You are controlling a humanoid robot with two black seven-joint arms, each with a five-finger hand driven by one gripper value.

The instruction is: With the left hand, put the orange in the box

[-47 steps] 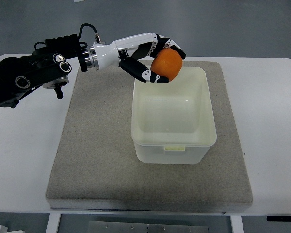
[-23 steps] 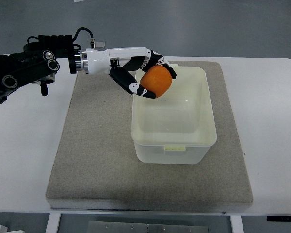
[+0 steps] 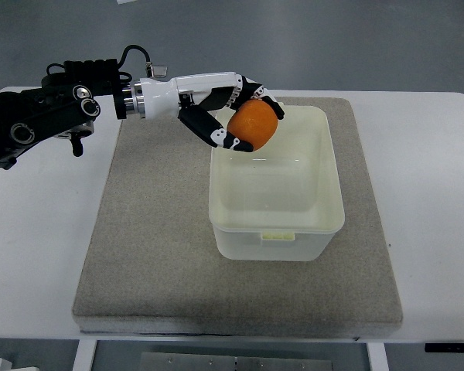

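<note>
My left hand (image 3: 243,120) comes in from the left edge and is shut on the orange (image 3: 253,127). It holds the orange in the air over the far left corner of the white translucent plastic box (image 3: 325,166). The box stands open on the grey mat (image 3: 151,239), and nothing shows inside it. The fingers wrap the orange from above and below. The right arm is out of view.
The grey mat lies on a white table (image 3: 31,255). The arm's black forearm and cables (image 3: 54,116) stretch over the table's far left.
The hand with the orange moved left and down toward the box's far left corner, then shifted slightly back right and up.
</note>
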